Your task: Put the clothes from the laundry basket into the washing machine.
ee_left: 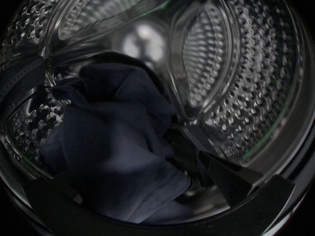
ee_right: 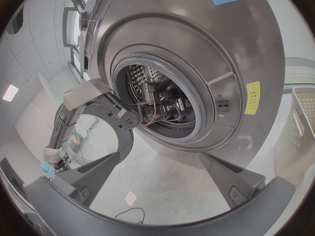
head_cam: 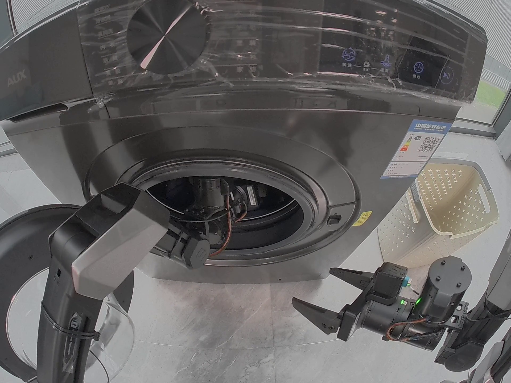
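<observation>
The washing machine (head_cam: 255, 128) has its round door (head_cam: 26, 272) swung wide to the left, and the left arm (head_cam: 106, 240) fills part of the porthole (head_cam: 314, 208). Inside the perforated drum (ee_left: 262, 82) the left gripper (ee_left: 157, 158) is released, a crumpled dark blue garment (ee_left: 108, 138) lying just before its fingers (ee_left: 229, 177). The right gripper (head_cam: 312, 286) hangs spread, holding nothing, over bare floor (head_cam: 223, 320), near the cream laundry basket (head_cam: 452, 208) beside the machine's right flank. A blue-edged label (head_cam: 416, 149) and yellow sticker (head_cam: 362, 218) mark the front.
</observation>
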`<state>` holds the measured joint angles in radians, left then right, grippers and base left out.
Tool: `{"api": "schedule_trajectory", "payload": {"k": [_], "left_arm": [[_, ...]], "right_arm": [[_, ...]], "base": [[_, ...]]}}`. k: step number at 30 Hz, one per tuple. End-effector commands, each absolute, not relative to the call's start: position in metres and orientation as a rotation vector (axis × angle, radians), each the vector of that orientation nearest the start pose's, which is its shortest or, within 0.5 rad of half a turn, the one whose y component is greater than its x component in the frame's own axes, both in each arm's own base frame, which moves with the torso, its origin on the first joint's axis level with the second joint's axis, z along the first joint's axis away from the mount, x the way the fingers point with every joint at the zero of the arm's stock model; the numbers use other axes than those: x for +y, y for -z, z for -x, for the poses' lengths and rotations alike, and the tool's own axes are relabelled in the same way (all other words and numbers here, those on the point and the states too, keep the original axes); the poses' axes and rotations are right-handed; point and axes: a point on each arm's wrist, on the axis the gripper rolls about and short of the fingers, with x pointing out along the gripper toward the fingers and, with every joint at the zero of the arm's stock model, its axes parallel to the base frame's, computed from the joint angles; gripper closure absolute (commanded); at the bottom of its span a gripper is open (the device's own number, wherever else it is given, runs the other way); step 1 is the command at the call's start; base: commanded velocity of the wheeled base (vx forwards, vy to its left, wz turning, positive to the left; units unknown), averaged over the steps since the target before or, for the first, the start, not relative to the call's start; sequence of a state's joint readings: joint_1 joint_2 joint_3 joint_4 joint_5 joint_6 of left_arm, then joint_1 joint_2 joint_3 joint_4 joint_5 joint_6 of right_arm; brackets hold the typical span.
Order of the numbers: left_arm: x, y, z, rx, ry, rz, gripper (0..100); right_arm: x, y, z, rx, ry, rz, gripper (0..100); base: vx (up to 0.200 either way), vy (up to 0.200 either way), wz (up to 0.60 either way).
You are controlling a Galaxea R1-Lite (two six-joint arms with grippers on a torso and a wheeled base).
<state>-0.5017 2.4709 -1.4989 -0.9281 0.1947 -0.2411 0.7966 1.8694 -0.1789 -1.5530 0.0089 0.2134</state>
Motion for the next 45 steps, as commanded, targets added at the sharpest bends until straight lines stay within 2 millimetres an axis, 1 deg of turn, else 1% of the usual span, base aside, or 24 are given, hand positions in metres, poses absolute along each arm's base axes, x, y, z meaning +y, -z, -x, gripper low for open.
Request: {"api": "schedule_trajectory", "payload": {"k": [1, 3, 4, 5, 7, 9, 10, 11, 12, 15, 18, 23, 24, 26, 29, 30, 31, 34, 37, 39, 40, 43, 45], "left_arm": [[-0.228, -0.094, -0.399, 0.14, 0.347, 0.119, 0], [-0.226, -0.093, -0.384, 0.174, 0.382, 0.084, 0], [-0.226, -0.093, -0.382, 0.177, 0.387, 0.083, 0], [-0.225, -0.091, -0.364, 0.213, 0.415, 0.059, 0], [-0.226, -0.089, -0.347, 0.241, 0.438, 0.045, 0], [-0.227, -0.087, -0.34, 0.246, 0.448, 0.042, 0], [-0.226, -0.084, -0.332, 0.247, 0.457, 0.036, 0], [-0.226, -0.084, -0.329, 0.243, 0.461, 0.035, 0], [-0.225, -0.082, -0.32, 0.238, 0.476, 0.028, 0], [-0.218, -0.079, -0.302, 0.246, 0.491, 0.007, 0], [-0.211, -0.081, -0.277, 0.269, 0.535, -0.002, 0], [-0.2, -0.094, -0.233, 0.262, 0.633, 0.013, 0], [-0.199, -0.095, -0.229, 0.263, 0.639, 0.014, 0], [-0.189, -0.104, -0.204, 0.254, 0.671, 0.015, 0], [-0.172, -0.112, -0.179, 0.241, 0.683, 0.014, 0], [-0.172, -0.112, -0.178, 0.241, 0.684, 0.014, 0], [-0.16, -0.114, -0.163, 0.236, 0.693, 0.008, 0], [-0.142, -0.12, -0.143, 0.218, 0.704, 0.012, 0], [-0.128, -0.12, -0.129, 0.218, 0.707, 0.025, 0], [-0.121, -0.118, -0.122, 0.221, 0.703, 0.02, 0], [-0.115, -0.118, -0.117, 0.212, 0.701, 0.015, 0], [-0.104, -0.131, -0.107, 0.135, 0.696, 0.055, 0], [-0.097, -0.138, -0.102, 0.091, 0.69, 0.073, 0]], "right_arm": [[0.175, -0.089, -0.168, 0.222, -0.792, -0.144, 0], [0.175, -0.089, -0.168, 0.224, -0.793, -0.143, 0], [0.175, -0.089, -0.168, 0.224, -0.793, -0.143, 0], [0.174, -0.088, -0.167, 0.227, -0.794, -0.142, 0], [0.174, -0.088, -0.165, 0.232, -0.798, -0.139, 0], [0.174, -0.088, -0.162, 0.237, -0.808, -0.136, 0], [0.175, -0.087, -0.157, 0.247, -0.825, -0.13, 0], [0.175, -0.086, -0.156, 0.25, -0.828, -0.129, 0], [0.174, -0.085, -0.151, 0.261, -0.839, -0.123, 0], [0.172, -0.085, -0.142, 0.273, -0.865, -0.115, 0], [0.169, -0.084, -0.134, 0.288, -0.881, -0.104, 0], [0.164, -0.089, -0.124, 0.274, -0.905, -0.108, 0], [0.163, -0.091, -0.124, 0.268, -0.906, -0.11, 0], [0.157, -0.098, -0.12, 0.235, -0.909, -0.122, 0], [0.15, -0.103, -0.117, 0.208, -0.899, -0.118, 0], [0.15, -0.103, -0.117, 0.206, -0.898, -0.117, 0], [0.146, -0.109, -0.116, 0.177, -0.891, -0.133, 0], [0.141, -0.115, -0.115, 0.154, -0.856, -0.152, 0], [0.135, -0.113, -0.122, 0.161, -0.764, -0.146, 0], [0.13, -0.114, -0.126, 0.154, -0.713, -0.148, 0], [0.122, -0.117, -0.131, 0.132, -0.663, -0.153, 0], [0.107, -0.123, -0.138, 0.089, -0.579, -0.158, 0], [0.101, -0.125, -0.14, 0.078, -0.543, -0.157, 0]], "base": [[0.0, 0.0, 0.0], [0.0, 0.0, 0.0], [0.0, 0.0, 0.0], [0.0, 0.0, 0.0], [0.0, 0.0, 0.0], [0.0, 0.0, 0.0], [0.0, 0.0, 0.0], [0.0, 0.0, 0.0], [0.0, 0.0, 0.0], [0.0, 0.0, 0.0], [0.0, 0.0, 0.0], [0.0, 0.0, 0.0], [0.0, 0.0, 0.0], [0.0, 0.0, 0.0], [0.0, 0.0, 0.0], [0.0, 0.0, 0.0], [0.0, 0.0, 0.0], [0.0, 0.0, 0.0], [0.0, 0.0, 0.0], [-0.2, 0.0, 0.0], [-0.2, 0.0, 0.0], [-0.2, 0.0, 0.0], [-0.2, 0.0, 0.0]]}}
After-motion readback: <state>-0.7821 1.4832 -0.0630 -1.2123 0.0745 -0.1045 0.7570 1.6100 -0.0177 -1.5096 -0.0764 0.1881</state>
